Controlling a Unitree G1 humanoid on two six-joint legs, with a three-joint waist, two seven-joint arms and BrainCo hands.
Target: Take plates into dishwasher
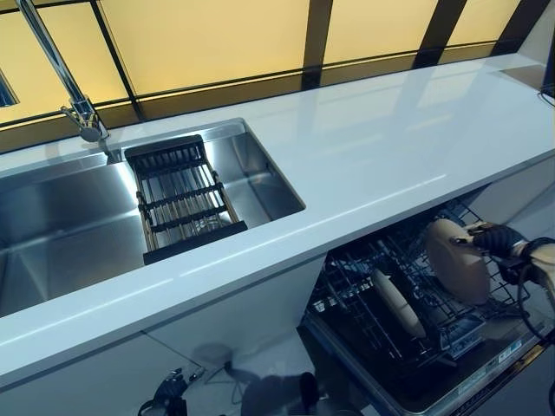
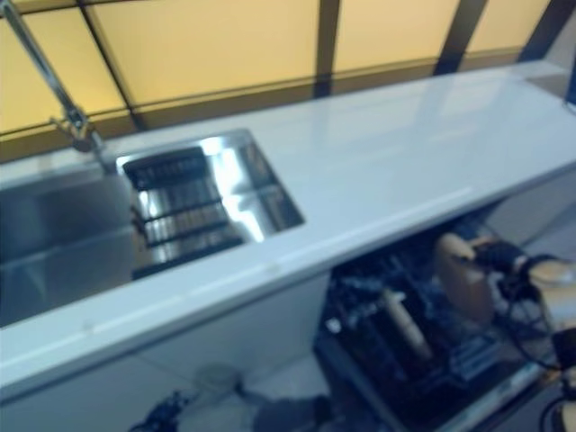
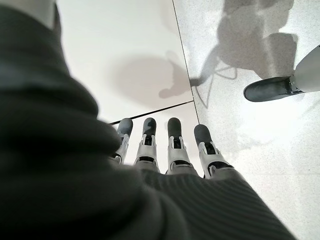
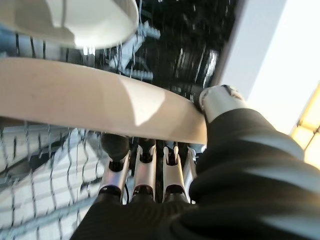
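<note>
My right hand holds a beige plate upright by its rim over the pulled-out dishwasher rack, below the counter at the right. In the right wrist view the fingers lie under the plate and the thumb presses on its edge. A second, pale plate stands on edge in the rack just left of the held one and shows beyond it as the pale plate. My left hand hangs low over the floor with straight fingers, holding nothing.
A long white counter runs over the dishwasher. At the left it holds a steel sink with a black drying rack across it and a tall faucet. Windows line the back.
</note>
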